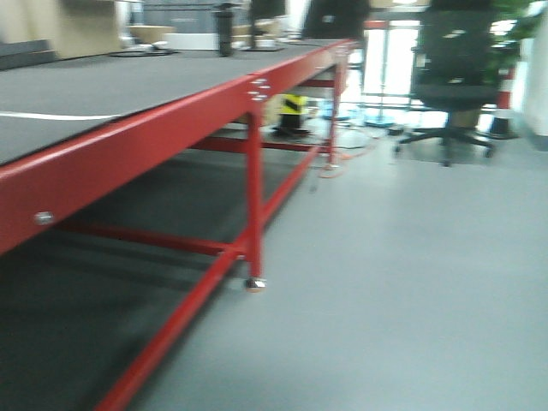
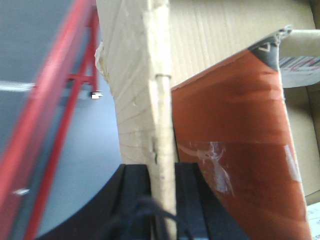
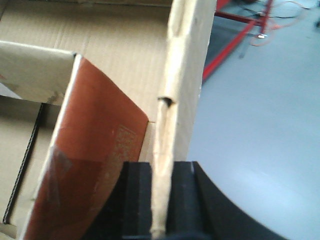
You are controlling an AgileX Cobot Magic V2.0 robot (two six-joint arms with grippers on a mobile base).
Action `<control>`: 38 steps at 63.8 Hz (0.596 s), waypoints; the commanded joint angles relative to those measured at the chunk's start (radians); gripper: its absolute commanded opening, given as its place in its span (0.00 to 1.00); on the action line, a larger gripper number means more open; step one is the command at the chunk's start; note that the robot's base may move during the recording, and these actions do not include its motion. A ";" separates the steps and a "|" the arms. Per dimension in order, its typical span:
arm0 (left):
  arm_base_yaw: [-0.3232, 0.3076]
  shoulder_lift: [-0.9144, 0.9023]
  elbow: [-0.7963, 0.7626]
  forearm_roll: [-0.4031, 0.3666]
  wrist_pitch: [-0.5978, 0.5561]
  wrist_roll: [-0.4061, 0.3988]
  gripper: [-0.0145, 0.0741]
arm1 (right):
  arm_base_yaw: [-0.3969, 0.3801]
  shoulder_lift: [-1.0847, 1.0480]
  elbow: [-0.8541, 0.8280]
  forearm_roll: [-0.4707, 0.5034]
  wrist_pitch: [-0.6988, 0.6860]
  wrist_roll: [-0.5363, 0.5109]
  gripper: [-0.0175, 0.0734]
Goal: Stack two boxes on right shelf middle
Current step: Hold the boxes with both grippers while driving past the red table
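Observation:
A brown cardboard box is held between both arms, off the floor. In the left wrist view my left gripper [image 2: 163, 170] is shut on the box's upright side wall [image 2: 145, 75], one black finger on each face. In the right wrist view my right gripper [image 3: 162, 167] is shut on the opposite wall [image 3: 185, 60] in the same way. Inside the open box an orange-red flap [image 2: 235, 125] slants down; it also shows beside the right gripper as the same orange-red flap [image 3: 95, 150]. The shelf is out of view, and only one box shows.
A long red-framed workbench [image 1: 171, 111] with a dark top runs along the left, its leg [image 1: 254, 205] standing on the grey floor [image 1: 411, 282]. A black office chair [image 1: 454, 68] stands at the back right. A yellow-and-black object [image 1: 294, 107] sits under the bench.

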 commanded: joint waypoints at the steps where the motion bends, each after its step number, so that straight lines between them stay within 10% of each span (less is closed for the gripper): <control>1: 0.004 -0.015 -0.011 0.023 -0.038 -0.001 0.04 | -0.010 -0.014 -0.010 -0.037 -0.049 -0.018 0.02; 38: 0.004 -0.015 -0.011 0.023 -0.038 -0.001 0.04 | -0.010 -0.014 -0.010 -0.037 -0.049 -0.018 0.02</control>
